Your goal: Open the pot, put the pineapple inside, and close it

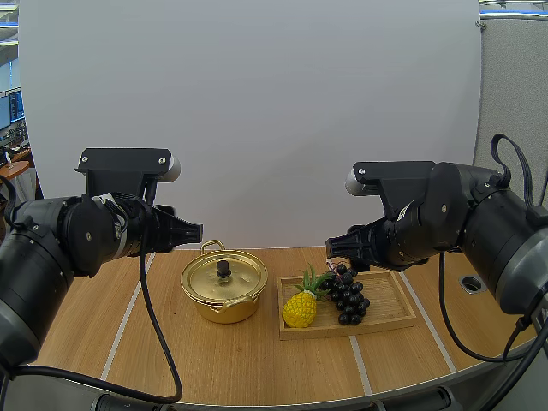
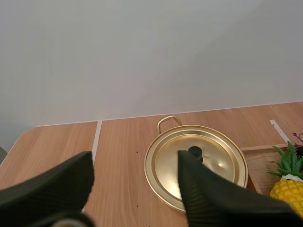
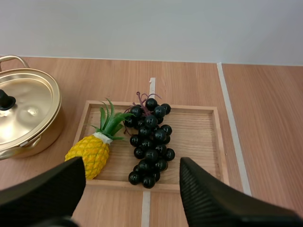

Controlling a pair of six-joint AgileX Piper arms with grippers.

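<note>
The left claw (image 2: 135,163) is spread wide and holds nothing. One of its fingers (image 2: 208,194) hides part of the rim of the one gold pot (image 1: 223,291). The pot's one lid (image 1: 224,276) is on. On the desk (image 1: 240,364), one pineapple (image 1: 300,309) lies in one wooden tray (image 1: 390,315), just beside one bunch of grapes (image 1: 347,298). The right claw (image 3: 132,163) is spread wide too and holds nothing.

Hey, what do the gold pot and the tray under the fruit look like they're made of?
Gold lidded pot: likely polished metal, given its mirror-like sheen. Flat rimmed tray: apparently unfinished light wood, with visible grain.
</note>
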